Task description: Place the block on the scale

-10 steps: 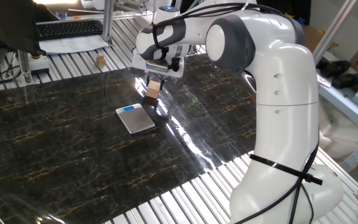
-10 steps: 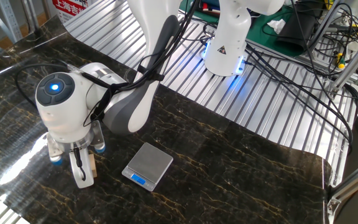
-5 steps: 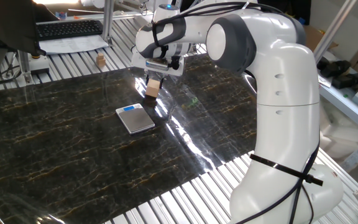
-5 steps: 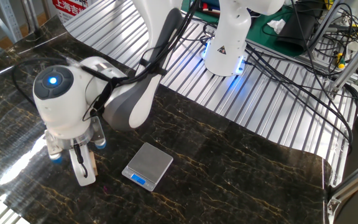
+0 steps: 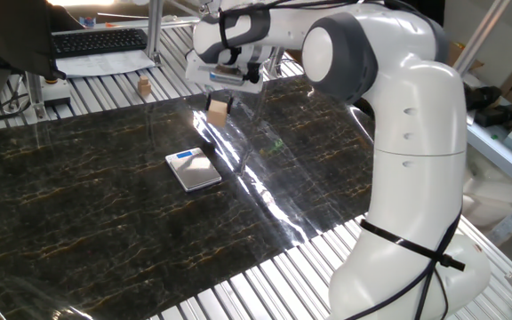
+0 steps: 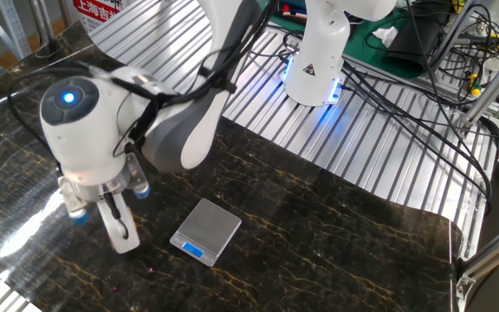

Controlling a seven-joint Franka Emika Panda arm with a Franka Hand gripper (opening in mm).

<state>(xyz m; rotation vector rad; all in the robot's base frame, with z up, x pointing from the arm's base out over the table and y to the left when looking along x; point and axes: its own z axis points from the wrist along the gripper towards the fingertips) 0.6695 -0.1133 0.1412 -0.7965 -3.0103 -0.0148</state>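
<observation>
The scale (image 5: 194, 168) is a small flat silver square with a blue display strip, lying on the dark marble mat; it also shows in the other fixed view (image 6: 205, 230). My gripper (image 5: 218, 112) is shut on the block (image 5: 218, 110), a light-tan wooden cube held in the air above the mat, behind and slightly right of the scale. In the other fixed view my gripper (image 6: 121, 232) hangs left of the scale, and its fingers (image 6: 128, 236) hide most of the block.
A tiny tan wooden piece (image 5: 143, 86) stands on the ribbed metal table behind the mat. A keyboard (image 5: 98, 41) and papers lie at the back left. Another robot base (image 6: 317, 65) and cables sit beyond the mat.
My gripper has lifted the block straight up from the mat; it now hangs higher above the surface, still beside the scale.
</observation>
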